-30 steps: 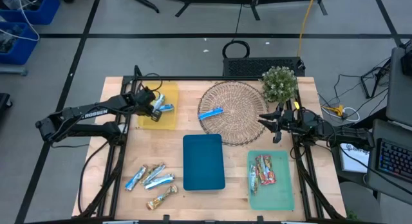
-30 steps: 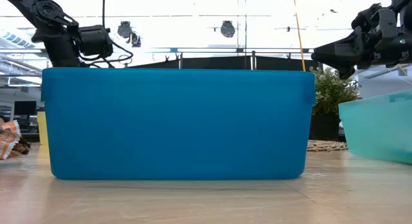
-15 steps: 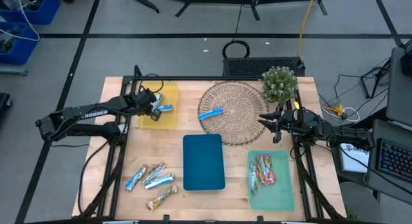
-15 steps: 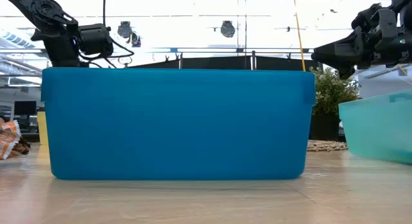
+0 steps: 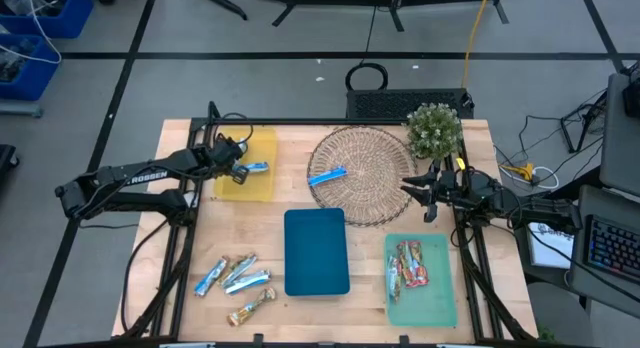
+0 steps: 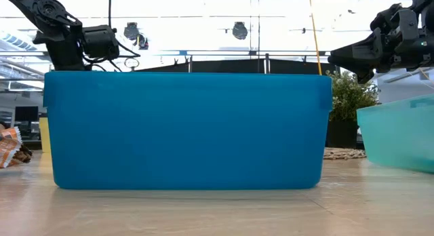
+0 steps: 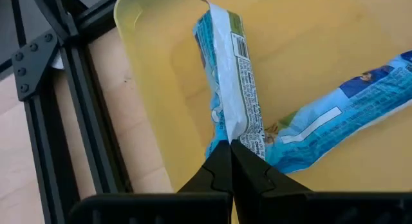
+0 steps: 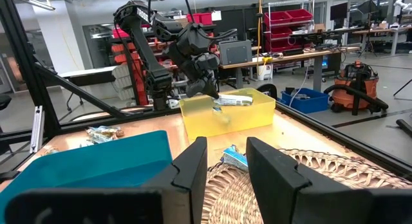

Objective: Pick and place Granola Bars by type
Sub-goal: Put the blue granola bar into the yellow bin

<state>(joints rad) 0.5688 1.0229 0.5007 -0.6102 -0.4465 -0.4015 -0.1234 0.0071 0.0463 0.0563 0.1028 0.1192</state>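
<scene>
My left gripper (image 5: 238, 171) hangs over the yellow tray (image 5: 262, 188) at the table's far left, shut on a blue-and-silver granola bar (image 7: 225, 69). A second blue bar (image 7: 341, 118) lies on the tray's floor beside it. Another blue bar (image 5: 327, 175) lies on the round wicker mat (image 5: 365, 153). Red bars (image 5: 410, 263) lie in the green tray (image 5: 425, 303). Several loose bars (image 5: 235, 281) lie on the table's near left. My right gripper (image 8: 225, 172) waits open and level at the mat's right edge. My left gripper pinches one crimped end of the blue-and-silver bar (image 7: 237, 139) between its two fingertips. The fingers slant down from the table's left side, and the bar runs on away from them. The bar (image 8: 235, 100) sticks out roughly level at the height of the yellow tray's rim.
An empty blue tray (image 5: 316, 251) stands mid-table and fills the low view. A potted plant (image 5: 435, 131) stands at the far right behind the mat. Bare wood shows between the trays and along the near edge.
My left gripper has kept its place over the yellow tray but has turned at the wrist, swinging the held blue bar a little with it. It has stayed shut on the bar.
</scene>
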